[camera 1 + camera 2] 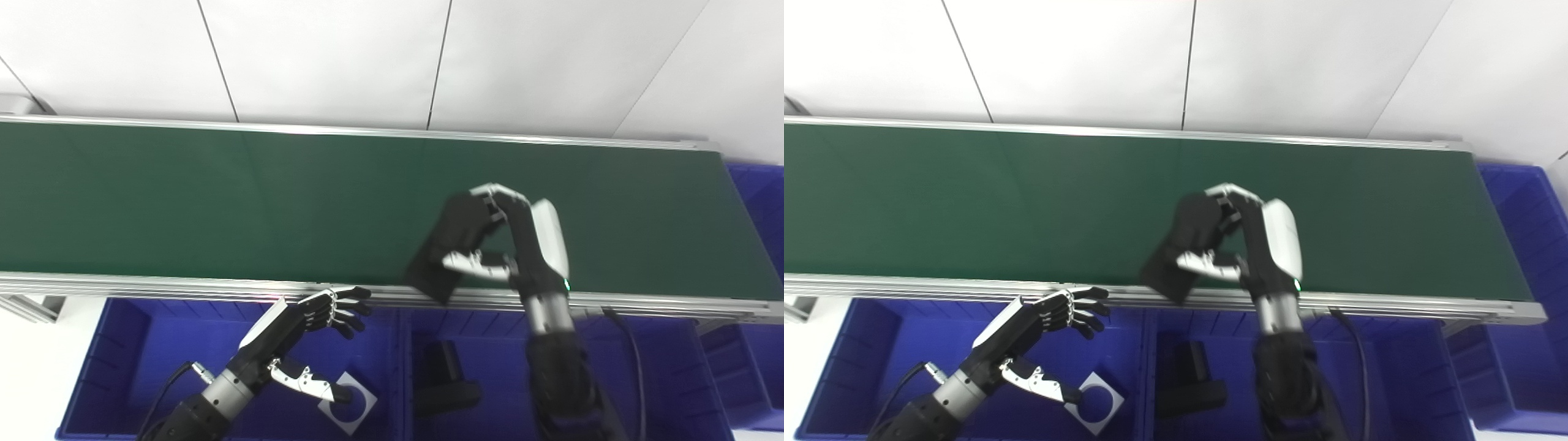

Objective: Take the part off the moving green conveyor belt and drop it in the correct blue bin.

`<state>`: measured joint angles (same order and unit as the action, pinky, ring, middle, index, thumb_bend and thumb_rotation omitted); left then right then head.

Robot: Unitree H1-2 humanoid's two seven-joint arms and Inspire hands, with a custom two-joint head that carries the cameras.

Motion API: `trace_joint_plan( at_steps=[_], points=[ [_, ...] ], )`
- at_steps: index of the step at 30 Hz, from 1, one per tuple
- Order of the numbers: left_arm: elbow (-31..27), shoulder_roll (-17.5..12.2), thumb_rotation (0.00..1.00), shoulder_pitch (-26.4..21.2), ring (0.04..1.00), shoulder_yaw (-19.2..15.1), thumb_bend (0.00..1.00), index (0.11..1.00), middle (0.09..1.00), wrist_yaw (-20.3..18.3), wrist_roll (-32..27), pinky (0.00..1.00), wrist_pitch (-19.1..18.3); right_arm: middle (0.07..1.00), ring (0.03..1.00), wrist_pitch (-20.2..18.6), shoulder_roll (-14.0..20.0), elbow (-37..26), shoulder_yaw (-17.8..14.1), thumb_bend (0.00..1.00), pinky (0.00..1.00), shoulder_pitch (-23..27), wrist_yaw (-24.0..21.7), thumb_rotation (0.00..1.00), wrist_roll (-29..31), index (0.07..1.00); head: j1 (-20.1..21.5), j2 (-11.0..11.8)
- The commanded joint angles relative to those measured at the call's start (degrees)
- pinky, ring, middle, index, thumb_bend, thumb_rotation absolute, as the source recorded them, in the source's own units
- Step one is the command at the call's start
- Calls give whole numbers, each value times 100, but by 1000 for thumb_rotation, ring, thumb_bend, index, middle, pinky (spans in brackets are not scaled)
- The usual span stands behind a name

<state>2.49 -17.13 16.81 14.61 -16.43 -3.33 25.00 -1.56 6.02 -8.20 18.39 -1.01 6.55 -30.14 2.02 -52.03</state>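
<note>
Right hand holds the black part at the belt's near rail, just short of the middle bin.

Nearest, the left hand [306, 334] hovers idle over the left blue bin [122, 367], fingers spread and holding nothing, a white square plate with a round hole [352, 403] beneath it. The middle blue bin [490, 367] already holds a black part [444, 380]. Just beyond, the right hand [508, 245] has fingers and thumb curled around the black part [444, 251], whose long axis slants from far right to near left, its lower end overhanging the near rail [184, 285]. The green conveyor belt [214, 202] stretches behind, before a white wall [337, 55]. The drop looks short: back and down.
</note>
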Motion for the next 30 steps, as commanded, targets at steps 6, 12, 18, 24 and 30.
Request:
trace_joint_plan(
  at_steps=[6, 12, 18, 24, 30],
  points=[
    [-220, 8, 226, -42, 670, -205, 924, 831, 761, -245, -68, 589, 186, 468, 459, 682, 401, -334, -84, 512, 397, -565, -275, 0, 389, 529, 102, -219],
    [-217, -108, 237, -83, 669, -274, 930, 844, 775, -439, -142, 579, 168, 460, 463, 840, 931, -385, -167, 510, 409, -928, -595, 0, 459, 538, 141, -317],
    [-268, -160, 235, -58, 679, -353, 949, 837, 783, -518, -87, 585, 180, 457, 470, 829, 1360, -392, -289, 509, 414, -1141, -1015, 0, 694, 539, 180, -371],
    [-362, -302, 230, 10, 686, -389, 966, 843, 794, -544, 131, 599, 134, 453, 465, 505, 1695, -435, -292, 509, 411, -1138, -1398, 0, 397, 544, 244, -382],
    [-324, -366, 235, 16, 693, -351, 963, 843, 791, -557, 242, 606, 159, 454, 487, -79, 1726, -554, -334, 510, 437, -1167, -1765, 0, -62, 544, 258, -368]
  ],
)
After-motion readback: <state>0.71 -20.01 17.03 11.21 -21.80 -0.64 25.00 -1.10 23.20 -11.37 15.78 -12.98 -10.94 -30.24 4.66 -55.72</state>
